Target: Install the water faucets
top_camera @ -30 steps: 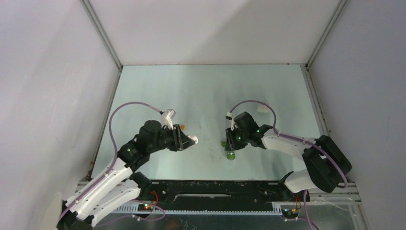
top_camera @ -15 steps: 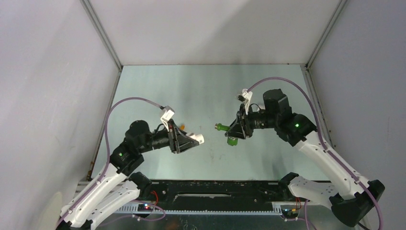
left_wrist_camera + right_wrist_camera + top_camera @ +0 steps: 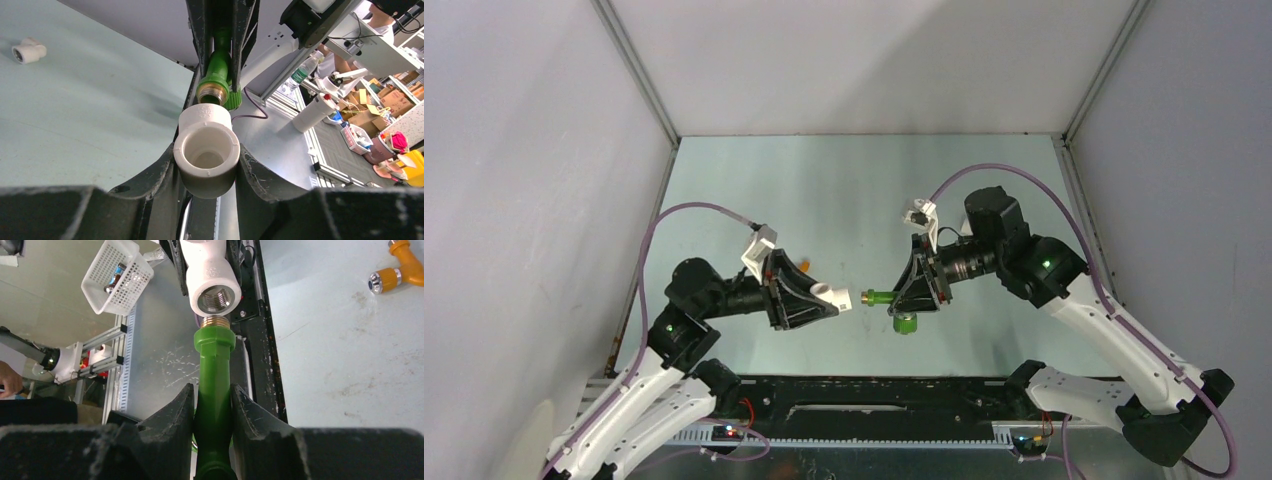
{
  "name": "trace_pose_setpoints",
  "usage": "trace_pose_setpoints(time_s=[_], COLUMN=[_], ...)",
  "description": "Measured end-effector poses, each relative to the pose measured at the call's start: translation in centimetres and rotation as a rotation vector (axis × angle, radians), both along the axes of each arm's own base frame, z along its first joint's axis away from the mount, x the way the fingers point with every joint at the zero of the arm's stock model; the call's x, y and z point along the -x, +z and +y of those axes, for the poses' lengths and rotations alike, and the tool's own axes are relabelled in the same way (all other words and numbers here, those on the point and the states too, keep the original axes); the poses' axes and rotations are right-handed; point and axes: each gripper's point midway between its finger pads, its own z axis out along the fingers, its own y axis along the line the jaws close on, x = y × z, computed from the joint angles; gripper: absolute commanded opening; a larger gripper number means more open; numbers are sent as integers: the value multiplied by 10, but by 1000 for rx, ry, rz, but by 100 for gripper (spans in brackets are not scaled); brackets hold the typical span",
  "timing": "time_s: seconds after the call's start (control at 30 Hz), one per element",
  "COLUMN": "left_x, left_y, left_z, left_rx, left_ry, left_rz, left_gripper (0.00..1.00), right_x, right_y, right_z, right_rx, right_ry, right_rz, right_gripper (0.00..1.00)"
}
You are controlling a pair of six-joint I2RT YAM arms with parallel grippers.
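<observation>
Pointing leftward, green faucet (image 3: 884, 297) aims at white fitting (image 3: 834, 295).

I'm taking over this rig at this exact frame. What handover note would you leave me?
Left gripper: shut on a white elbow fitting.
Right gripper: shut on the green faucet, brass thread at the fitting's socket mouth, not screwed in.
Orange faucet lies on the table; a second white fitting lies loose there too.
Done: no faucet installed.
Left: line up and screw in the green one, then do the orange.
</observation>
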Motion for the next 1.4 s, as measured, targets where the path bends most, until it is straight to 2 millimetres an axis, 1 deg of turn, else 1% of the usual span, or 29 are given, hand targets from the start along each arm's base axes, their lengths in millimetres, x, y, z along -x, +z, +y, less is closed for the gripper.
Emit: trace_pose_setpoints(time_s=[0.13, 0.4, 0.67, 0.93, 1.23, 1.4], left_x=[2, 1, 5, 8, 10, 11], left_y=[4, 4, 11, 19, 18, 24], left_z=[-1, -5, -4, -2, -4, -5], left_rx=[13, 17, 40, 64, 52, 52], left_ry=[-20, -33, -51, -56, -80, -89], left_rz=[10, 37, 12, -13, -5, -16], left_gripper=[0, 0, 0, 0, 0, 0], right_x=[1, 1, 0, 5, 10, 11], right_y=[3, 10, 7, 10, 15, 19], right_z=[1, 9, 16, 16, 18, 18], right_rx=[-4, -31, -25, -38, -55, -58], right_ry=[-6, -3, 7, 33, 75, 83], right_rz=[22, 36, 61, 71, 111, 116], right_gripper=[0, 0, 0, 0, 0, 0])
